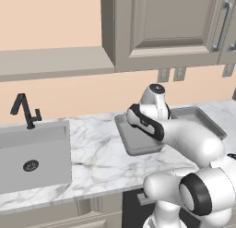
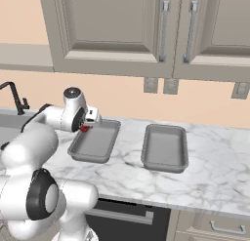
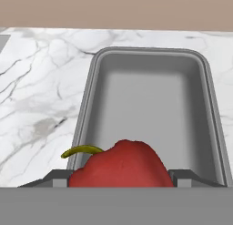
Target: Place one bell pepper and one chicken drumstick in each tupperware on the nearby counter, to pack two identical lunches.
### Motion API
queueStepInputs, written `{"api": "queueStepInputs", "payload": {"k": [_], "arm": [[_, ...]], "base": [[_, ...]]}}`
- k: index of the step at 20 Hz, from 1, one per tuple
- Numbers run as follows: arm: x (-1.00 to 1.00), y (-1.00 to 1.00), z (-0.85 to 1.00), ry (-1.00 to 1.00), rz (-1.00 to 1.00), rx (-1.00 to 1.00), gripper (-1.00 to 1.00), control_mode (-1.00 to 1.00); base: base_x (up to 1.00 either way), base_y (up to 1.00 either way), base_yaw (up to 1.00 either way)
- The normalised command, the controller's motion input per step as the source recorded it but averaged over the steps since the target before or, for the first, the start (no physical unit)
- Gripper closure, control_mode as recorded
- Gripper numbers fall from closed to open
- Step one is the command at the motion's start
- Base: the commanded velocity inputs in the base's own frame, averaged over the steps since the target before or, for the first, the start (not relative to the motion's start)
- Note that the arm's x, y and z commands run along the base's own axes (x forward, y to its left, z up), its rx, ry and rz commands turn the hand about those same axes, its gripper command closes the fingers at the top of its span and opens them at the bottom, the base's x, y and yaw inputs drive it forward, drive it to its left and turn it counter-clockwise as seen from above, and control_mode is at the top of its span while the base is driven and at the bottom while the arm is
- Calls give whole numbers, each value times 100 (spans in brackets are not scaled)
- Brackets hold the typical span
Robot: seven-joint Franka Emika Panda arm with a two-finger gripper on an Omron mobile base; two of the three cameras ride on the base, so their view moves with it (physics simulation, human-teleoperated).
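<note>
The pincer (image 3: 120,183) is clamped on 1 glossy red bell pepper (image 3: 122,165), held over the near end of the left tupperware (image 2: 95,140) on the marble table (image 2: 215,176). It looks light, firm and slippery; gripping its wide body seems best.

Glossy white arm (image 1: 193,139), dark joints

We record a peach wall (image 2: 122,96) carrying beige-grey upper cabinets (image 2: 117,30) with bar handles (image 2: 164,30). We list a sunken grey sink (image 1: 34,158), black faucet (image 1: 25,109) and wall outlets (image 2: 161,85).
</note>
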Motion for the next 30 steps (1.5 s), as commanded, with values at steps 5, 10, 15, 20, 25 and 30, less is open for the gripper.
{"api": "queueStepInputs", "payload": {"k": [5,10,15,20,25,30], "arm": [[28,0,-27,0,0,0,100,-100],[25,0,-36,0,0,0,100,-100],[32,-1,-29,0,0,0,100,-100],[33,0,-26,0,0,0,100,-100],[30,-3,-24,0,0,0,100,-100],[29,-3,-23,1,0,0,100,-100]], "base": [[0,0,0],[0,0,0],[0,0,0],[0,0,0],[0,0,0],[0,0,0]]}}
